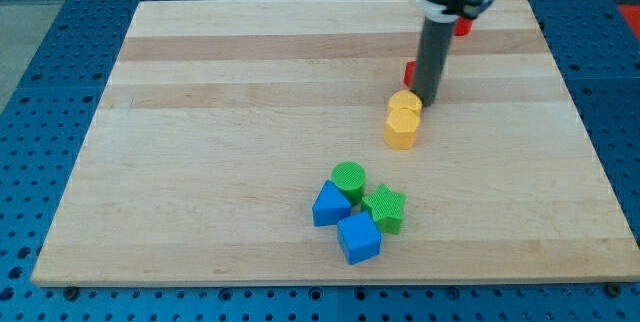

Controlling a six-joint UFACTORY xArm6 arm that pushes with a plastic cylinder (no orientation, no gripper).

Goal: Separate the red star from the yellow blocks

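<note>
Two yellow blocks touch each other right of the board's middle: an upper yellow block (404,103) and a lower yellow hexagon (401,129). My tip (426,99) stands at the upper yellow block's right edge, touching or nearly so. A red block (410,72) peeks out left of the rod, just above the yellow pair; the rod hides most of it, so its shape cannot be made out. Another red block (463,28) shows partly near the view's top behind the arm.
A cluster sits at the lower middle of the wooden board (200,162): a green cylinder (348,179), a green star (385,208), a blue block (329,205) and a blue cube (359,237). Blue perforated table surrounds the board.
</note>
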